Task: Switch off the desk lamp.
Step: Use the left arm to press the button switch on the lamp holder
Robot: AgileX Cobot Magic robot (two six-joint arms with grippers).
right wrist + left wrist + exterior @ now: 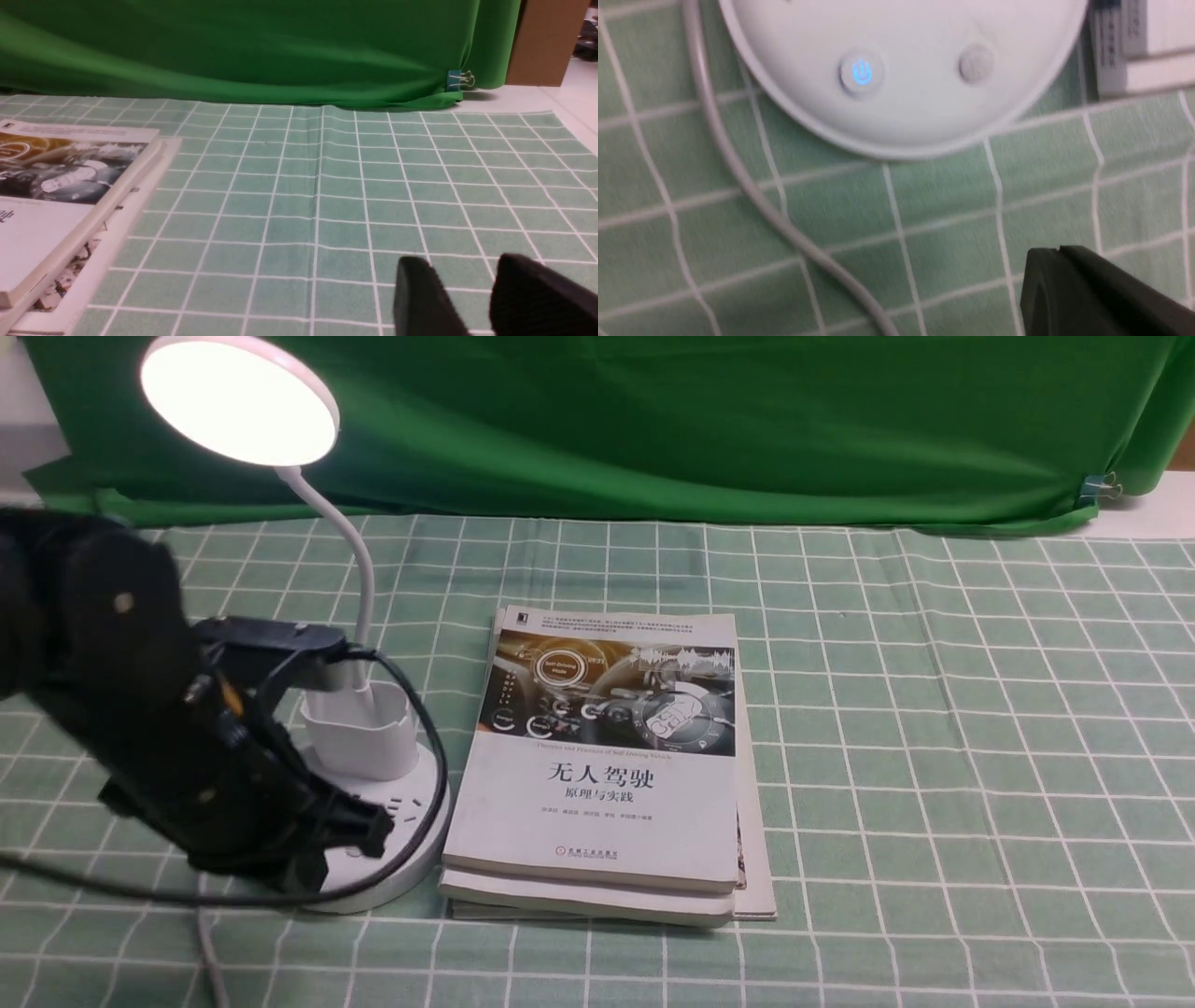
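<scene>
Front view: desk lamp [373, 728] lit, its base partly behind the left gripper [308, 873]; stacked books [597, 821] just beside base, right of gripper, top cover reads "无人驾驶 原理与实践", "Self-Driving Mode". Left wrist view: power symbol glows on base near gripper, cable [733, 158] alongside; can't tell whether gripper's clenched. Right wrist view: right gripper [460, 266] released, fingers apart, books well apart from it.

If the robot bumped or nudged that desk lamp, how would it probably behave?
The desk lamp might wobble at the top, since its thin, curved neck carries a wide disc head. The broad round base would probably resist tipping under a light push. The cable looks flexible and could drag a little if the base slid.
</scene>
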